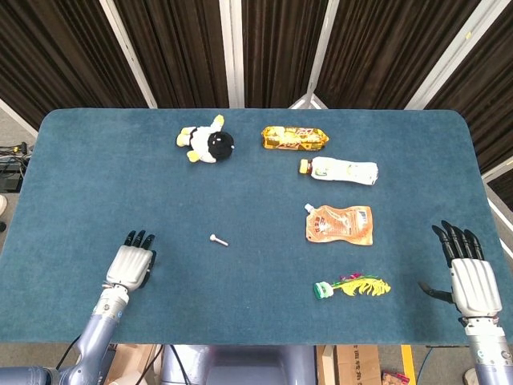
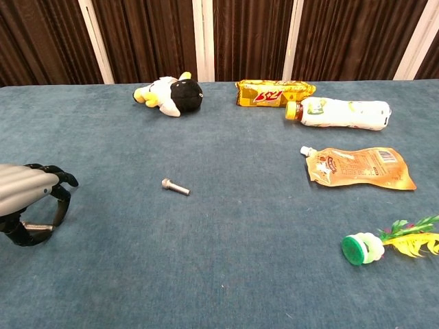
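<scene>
My left hand (image 1: 131, 262) hovers low over the blue table (image 1: 96, 176) near its front left. In the chest view the left hand (image 2: 31, 197) arches its fingers downward with the thumb apart, and thumb and finger are closing around a metal bolt. The next nearest thing to it is a second small metal bolt (image 1: 218, 240), which also shows in the chest view as the bolt (image 2: 175, 186) off to the hand's right. My right hand (image 1: 469, 273) is at the front right corner with fingers stretched forward and thumb out, empty. A green-capped feather toy (image 1: 351, 286) lies to its left.
At the back lie a black-and-white plush toy (image 1: 207, 143), an orange snack pack (image 1: 293, 138) and a white bottle on its side (image 1: 343, 170). An orange spout pouch (image 1: 340, 224) lies flat in the right middle. Dark curtains stand behind the table.
</scene>
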Action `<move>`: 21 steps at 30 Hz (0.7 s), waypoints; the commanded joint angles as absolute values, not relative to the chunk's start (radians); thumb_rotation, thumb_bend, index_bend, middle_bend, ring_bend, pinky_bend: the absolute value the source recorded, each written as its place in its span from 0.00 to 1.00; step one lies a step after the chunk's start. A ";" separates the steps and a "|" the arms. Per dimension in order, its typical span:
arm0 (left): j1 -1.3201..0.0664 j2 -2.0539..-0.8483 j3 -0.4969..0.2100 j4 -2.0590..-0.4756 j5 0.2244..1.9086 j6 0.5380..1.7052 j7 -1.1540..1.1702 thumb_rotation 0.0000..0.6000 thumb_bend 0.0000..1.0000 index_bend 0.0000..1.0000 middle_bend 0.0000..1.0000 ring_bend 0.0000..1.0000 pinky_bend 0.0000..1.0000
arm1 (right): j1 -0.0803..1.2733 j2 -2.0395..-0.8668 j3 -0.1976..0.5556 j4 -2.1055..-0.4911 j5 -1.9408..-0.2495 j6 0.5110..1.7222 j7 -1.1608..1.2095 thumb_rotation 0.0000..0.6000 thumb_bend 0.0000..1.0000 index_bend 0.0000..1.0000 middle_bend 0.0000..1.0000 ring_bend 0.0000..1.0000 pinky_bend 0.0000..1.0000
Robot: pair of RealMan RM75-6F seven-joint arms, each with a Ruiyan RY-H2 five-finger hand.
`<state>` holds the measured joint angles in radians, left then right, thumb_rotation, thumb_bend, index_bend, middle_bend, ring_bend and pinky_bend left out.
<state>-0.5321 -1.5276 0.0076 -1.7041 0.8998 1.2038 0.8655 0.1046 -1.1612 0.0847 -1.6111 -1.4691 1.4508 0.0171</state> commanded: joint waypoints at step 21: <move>-0.466 -1.436 0.022 -1.702 1.085 1.216 0.554 1.00 0.53 0.57 0.12 0.00 0.00 | 0.103 -1.161 0.083 -1.616 -1.467 1.450 0.015 1.00 0.11 0.11 0.07 0.06 0.00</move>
